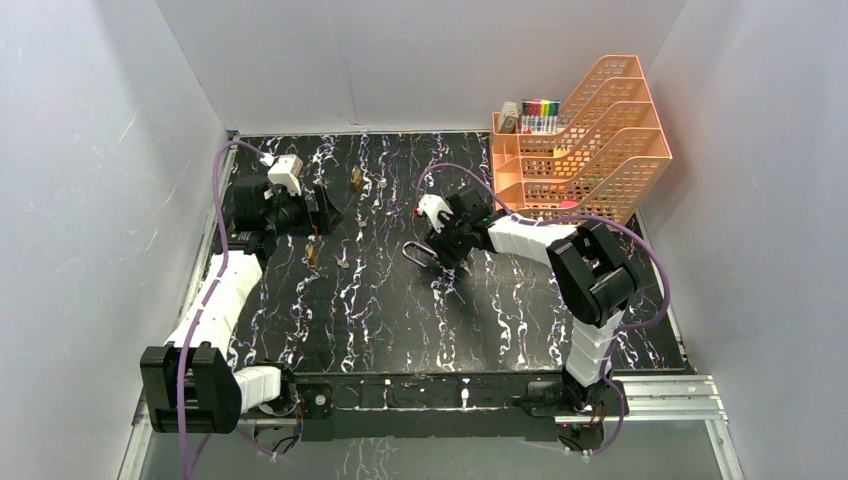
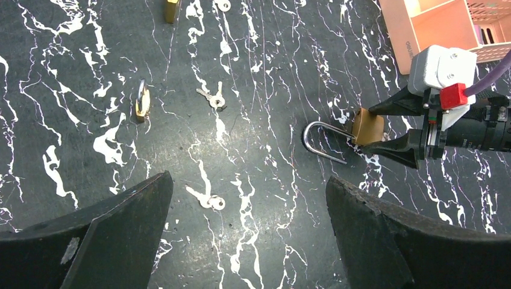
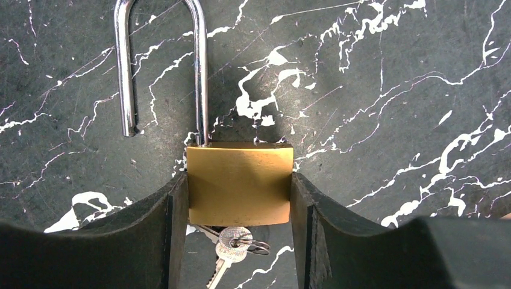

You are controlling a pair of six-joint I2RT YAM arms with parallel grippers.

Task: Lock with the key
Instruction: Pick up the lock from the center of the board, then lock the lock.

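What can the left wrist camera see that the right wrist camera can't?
Only the left wrist view shows a small padlock, loose keys, the orange organizer and the left gripper, wide open. Only the right wrist view shows a keyring at the bottom edge of the big padlock. Both show that big padlock, shackle open, squeezed between the fingers of the right gripper on the black marbled table.
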